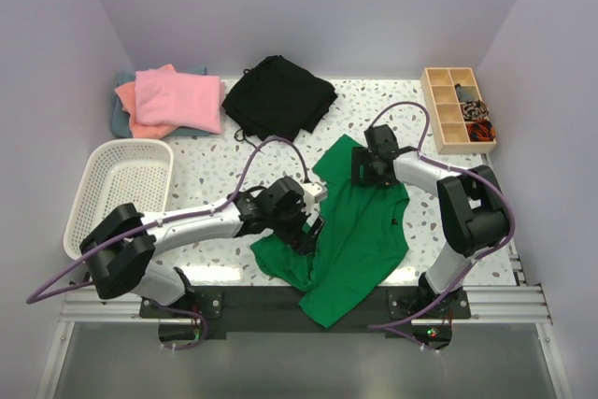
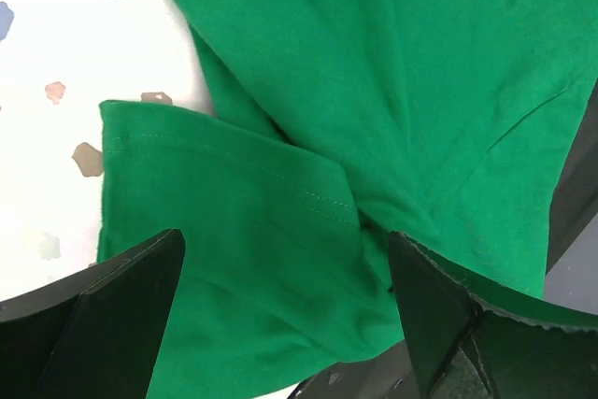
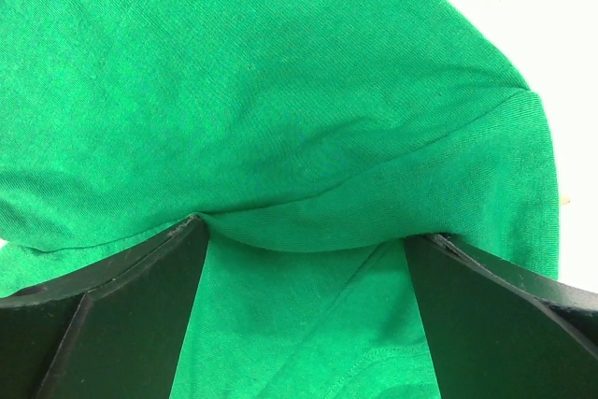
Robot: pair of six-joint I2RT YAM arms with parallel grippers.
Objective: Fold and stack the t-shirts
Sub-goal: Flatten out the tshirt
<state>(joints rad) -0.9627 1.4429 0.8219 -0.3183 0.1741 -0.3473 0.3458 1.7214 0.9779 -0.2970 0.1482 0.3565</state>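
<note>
A bright green t-shirt (image 1: 360, 231) lies crumpled at the table's front middle, its lower end hanging over the near edge. My left gripper (image 1: 304, 224) stands open low over the shirt's left sleeve; in the left wrist view the hemmed sleeve (image 2: 234, 221) lies between the wide-spread fingers (image 2: 121, 310) of that gripper (image 2: 285, 240). At the shirt's far end my right gripper (image 1: 370, 171) is open too. Its wrist view shows a raised fold of green cloth (image 3: 308, 184) spanning the gap of the gripper (image 3: 308, 231). A pink shirt (image 1: 177, 98) tops salmon-orange (image 1: 125, 96) and grey-teal (image 1: 117, 119) ones at the back left.
A black garment (image 1: 280, 95) lies at the back centre. A white mesh basket (image 1: 120, 184) stands at the left, beside the left arm. A wooden compartment box (image 1: 456, 109) with small items sits at the back right. Purple cables loop over both arms.
</note>
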